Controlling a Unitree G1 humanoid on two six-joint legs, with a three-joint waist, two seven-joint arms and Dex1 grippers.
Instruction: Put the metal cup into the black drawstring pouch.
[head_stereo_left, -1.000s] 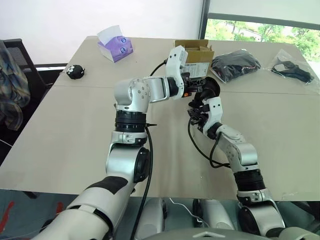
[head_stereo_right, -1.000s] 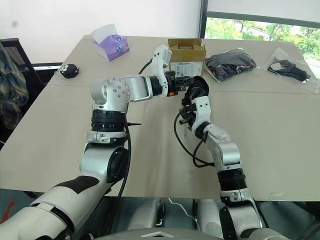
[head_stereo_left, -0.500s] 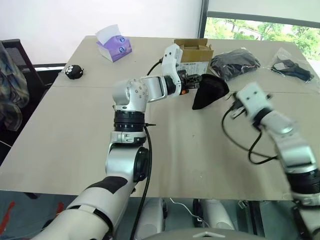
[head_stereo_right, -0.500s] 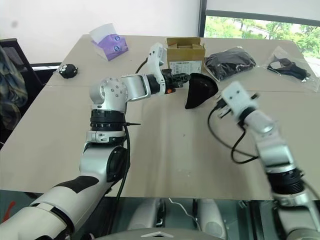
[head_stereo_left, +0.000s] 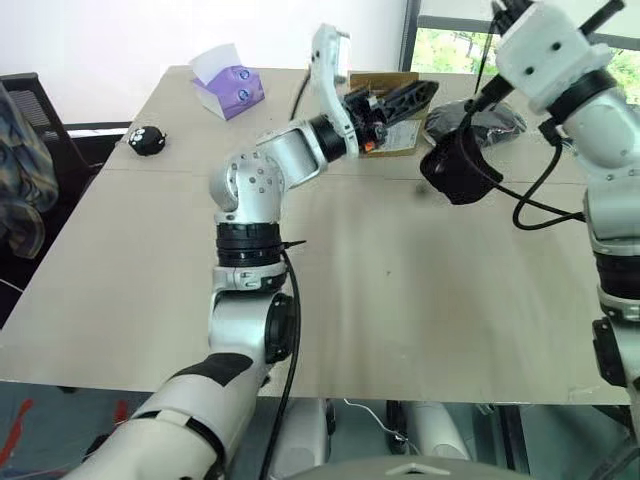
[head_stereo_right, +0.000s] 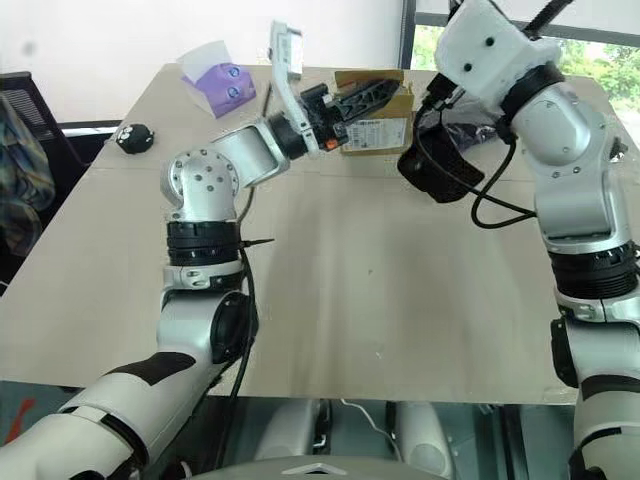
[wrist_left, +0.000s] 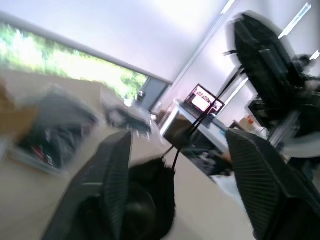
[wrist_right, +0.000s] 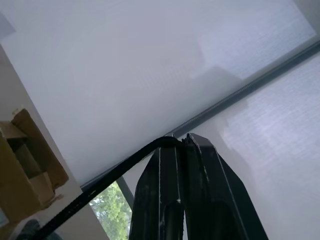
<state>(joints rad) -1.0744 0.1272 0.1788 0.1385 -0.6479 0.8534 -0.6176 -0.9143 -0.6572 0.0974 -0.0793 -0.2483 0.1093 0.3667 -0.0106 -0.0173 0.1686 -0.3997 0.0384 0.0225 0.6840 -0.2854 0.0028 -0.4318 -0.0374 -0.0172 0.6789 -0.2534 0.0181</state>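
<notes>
- Clutter on the table (head_stereo_left: 130, 260), starting well left of the cardboard box (head_stereo_left: 400, 125): a small round black object (head_stereo_left: 150, 141), then a purple tissue box (head_stereo_left: 229, 88) between it and the carton.
- Left gripper (head_stereo_left: 408, 92) hovers just in front of the cardboard box, raised above the tabletop, its two black fingers (wrist_left: 107, 185) spread wide apart with nothing between them.
- Black drawstring pouch (head_stereo_left: 458, 168) hangs in the air just right of the cardboard box, clear of the table, bulging and rounded; the metal cup cannot be made out.
- Thin black cord (wrist_right: 107, 180) runs up from the pouch to the right gripper (wrist_right: 181, 142), whose fingers are pressed together, pinching that cord high above the box.
- Black bundle in clear plastic (head_stereo_left: 500, 118) lies right of the box, behind the hanging pouch.
</notes>
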